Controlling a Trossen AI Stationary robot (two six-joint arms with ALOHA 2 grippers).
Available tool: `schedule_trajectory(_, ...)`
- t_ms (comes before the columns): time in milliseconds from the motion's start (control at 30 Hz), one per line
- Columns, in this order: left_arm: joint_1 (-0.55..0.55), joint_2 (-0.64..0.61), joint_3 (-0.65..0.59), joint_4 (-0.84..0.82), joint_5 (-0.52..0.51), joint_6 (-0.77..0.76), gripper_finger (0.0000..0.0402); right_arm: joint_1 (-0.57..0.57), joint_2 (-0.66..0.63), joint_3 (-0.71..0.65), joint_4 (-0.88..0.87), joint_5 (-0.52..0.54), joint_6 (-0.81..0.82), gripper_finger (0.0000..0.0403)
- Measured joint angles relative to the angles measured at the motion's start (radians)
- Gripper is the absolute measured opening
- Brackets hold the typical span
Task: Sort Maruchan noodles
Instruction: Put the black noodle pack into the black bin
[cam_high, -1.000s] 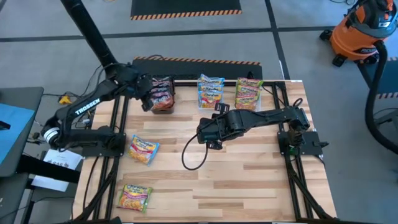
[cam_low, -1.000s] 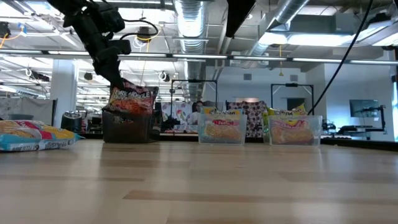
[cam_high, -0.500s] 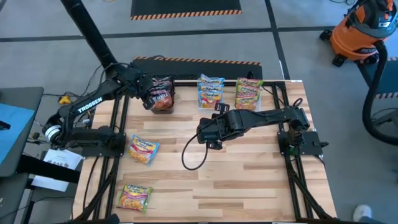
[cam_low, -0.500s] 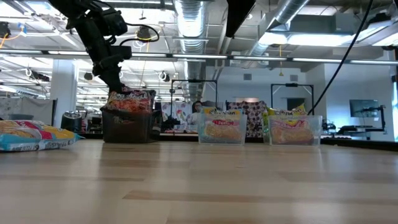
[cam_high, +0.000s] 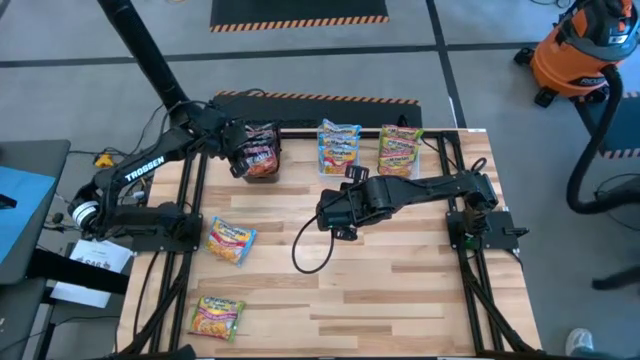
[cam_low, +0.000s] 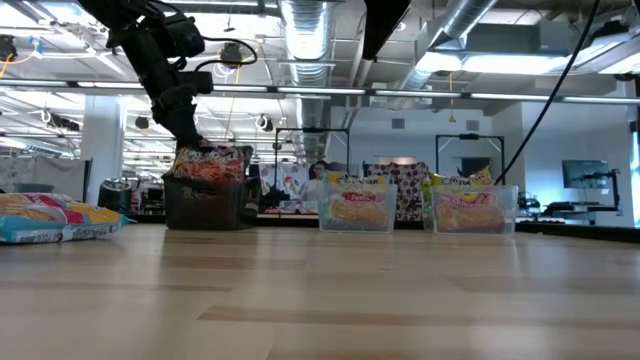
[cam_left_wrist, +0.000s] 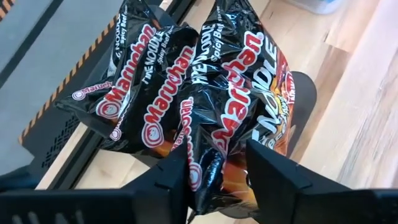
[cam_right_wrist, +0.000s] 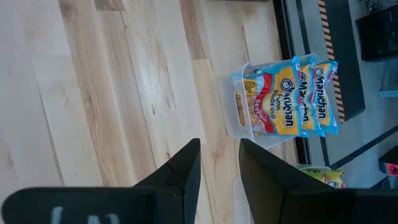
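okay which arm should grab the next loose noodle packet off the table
Likely the left. The two loose packets lie on its side of the table, and the left gripper is over the black box. The right gripper waits mid-table, farther off.

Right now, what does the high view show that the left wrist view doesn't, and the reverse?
Only the high view shows the two loose packets on the table's left side, one nearer the middle and one near the front edge, plus the blue-edged packets' tub, the green-edged packets' tub and the right pincer idle at mid-table. Only the left wrist view shows the Maruchan lettering on the black packets and one packet's lower edge sitting between the left pincer's fingers. Both show those black packets bunched at the table's far left corner.
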Motion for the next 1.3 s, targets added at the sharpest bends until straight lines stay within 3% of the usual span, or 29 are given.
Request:
schedule_trajectory(200, 0.000, 0.000, 0.021, 0.002, -0.045, 0.001, 0.0154, -0.001, 0.000, 0.000, 0.000, 0.000, 0.000, 0.0133)
schedule_trajectory(700, -0.004, 0.000, 0.140, -0.023, -0.044, -0.022, 0.0155, -0.002, 0.000, 0.000, 0.000, 0.000, -0.001, 0.0133)
schedule_trajectory(967, -0.029, -0.001, 0.204, -0.130, 0.161, -0.107, 0.0155, -0.017, 0.000, 0.000, 0.000, 0.000, -0.002, 0.0133)
schedule_trajectory(1100, -0.054, 0.022, 0.194, -0.247, 0.171, -0.110, 0.0155, -0.017, 0.000, 0.000, 0.000, 0.000, -0.002, 0.0133)
schedule_trajectory(1300, -0.082, 0.062, 0.105, -0.242, 0.173, -0.111, 0.0155, -0.017, 0.000, 0.000, 0.000, 0.000, -0.002, 0.0133)
